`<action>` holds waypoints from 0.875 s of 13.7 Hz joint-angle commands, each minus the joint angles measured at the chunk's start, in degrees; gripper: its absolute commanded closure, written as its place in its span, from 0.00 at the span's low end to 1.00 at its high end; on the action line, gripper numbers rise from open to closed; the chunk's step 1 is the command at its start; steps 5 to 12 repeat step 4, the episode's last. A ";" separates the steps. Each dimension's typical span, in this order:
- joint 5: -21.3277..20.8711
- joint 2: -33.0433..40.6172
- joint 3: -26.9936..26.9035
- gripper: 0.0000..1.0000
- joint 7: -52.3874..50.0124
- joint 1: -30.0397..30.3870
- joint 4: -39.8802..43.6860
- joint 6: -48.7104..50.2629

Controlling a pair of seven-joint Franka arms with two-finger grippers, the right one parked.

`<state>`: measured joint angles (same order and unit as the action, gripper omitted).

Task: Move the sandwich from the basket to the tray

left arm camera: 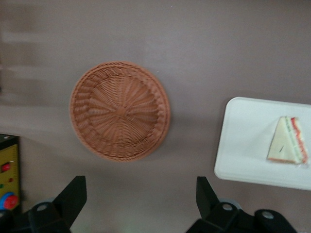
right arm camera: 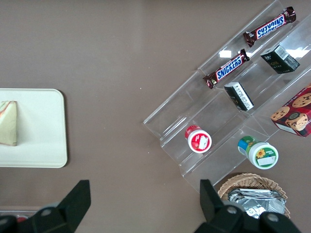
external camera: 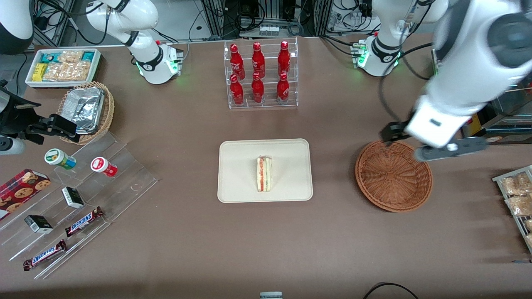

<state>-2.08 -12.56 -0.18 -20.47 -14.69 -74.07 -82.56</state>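
Front view, nearest first. The sandwich (external camera: 264, 173), a triangular wedge of pale bread with red and green filling showing along its cut edge, lies on its side near the middle of the tray (external camera: 232, 187). The tray is a flat, cream-coloured, matte rectangle with rounded corners and a low rim, set on the brown table (external camera: 266, 249). Toward the working arm's end of the table, well apart from the tray, sits the basket (external camera: 393, 176): round, shallow, reddish-brown wicker woven in a radial pattern, with nothing in it.

The left gripper (left arm camera: 141, 199) hangs high above the table beside the basket, at the basket's edge farther from the front camera. The wrist view shows its two black fingers (left arm camera: 73, 194) spread wide with nothing between them.

Farthest back stands a clear acrylic rack (external camera: 262, 74) of red bottles, glossy and hard.

Step in hand, as judged: the transfer looks complete, with the sandwich on the tray, the basket vacant and the jaws released. The next move calls for little more than lifting the arm away; no further grasp seems needed. The bread would likely dent if squeezed again.
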 commanded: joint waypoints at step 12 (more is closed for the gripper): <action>1.38 3.24 0.88 0.01 14.92 9.50 -1.69 4.24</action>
